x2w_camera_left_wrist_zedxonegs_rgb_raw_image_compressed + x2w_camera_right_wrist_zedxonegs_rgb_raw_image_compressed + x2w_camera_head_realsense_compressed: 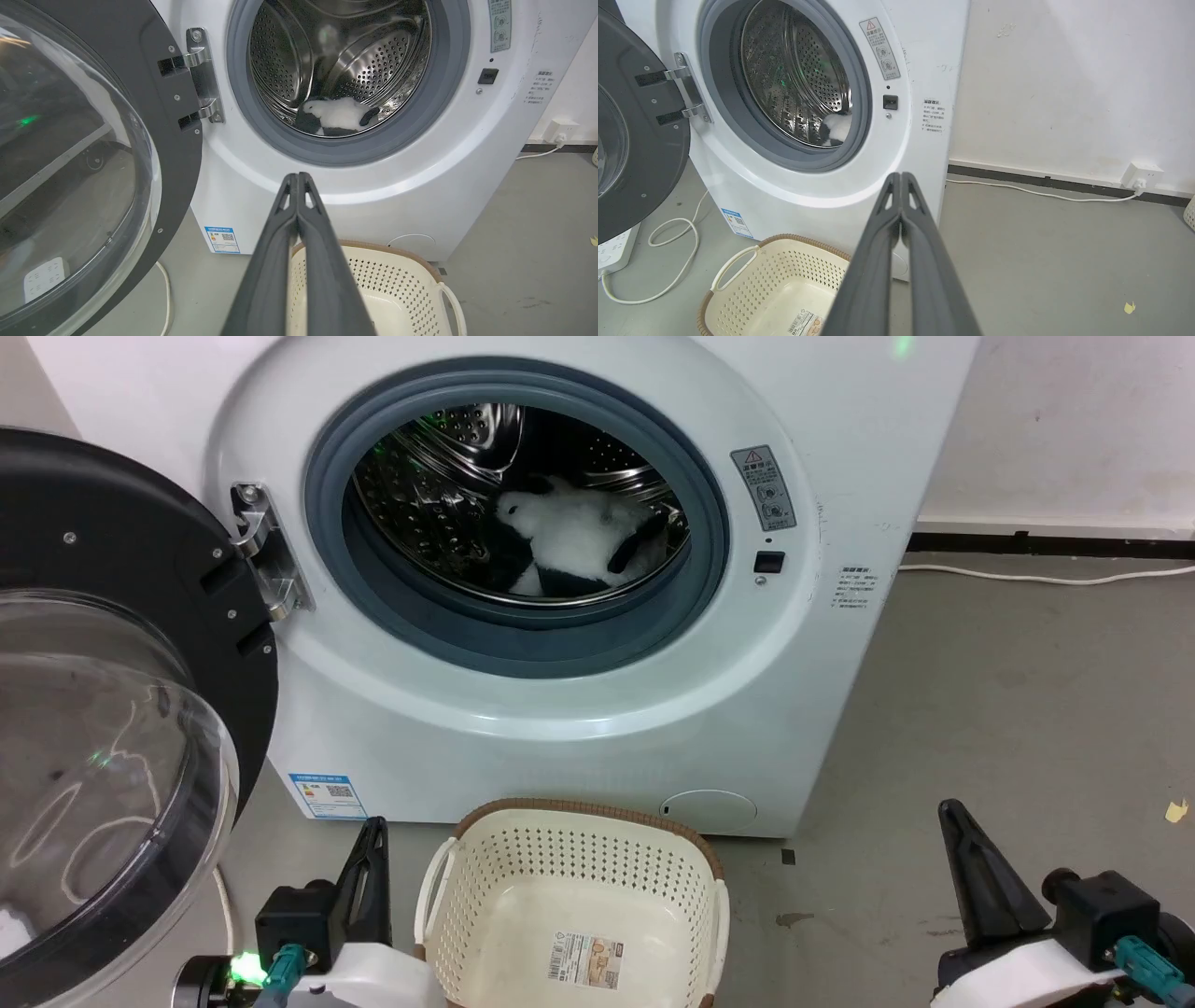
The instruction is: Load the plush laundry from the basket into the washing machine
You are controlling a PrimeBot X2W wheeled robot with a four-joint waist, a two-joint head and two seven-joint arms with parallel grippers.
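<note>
Your panda toy [581,535] lies inside the washer [523,709], upper centre, well apart from left gripper [375,829] and right gripper [951,810], both with jaws pressed together.

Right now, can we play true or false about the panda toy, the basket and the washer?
1. The panda toy lies inside the drum of the washer. True.
2. The basket holds a towel. False: only a label shows on its bottom.
3. The door is closed. False: it stands wide open at the left.
4. The left gripper and the right gripper are both shut, holding nothing. True.
</note>
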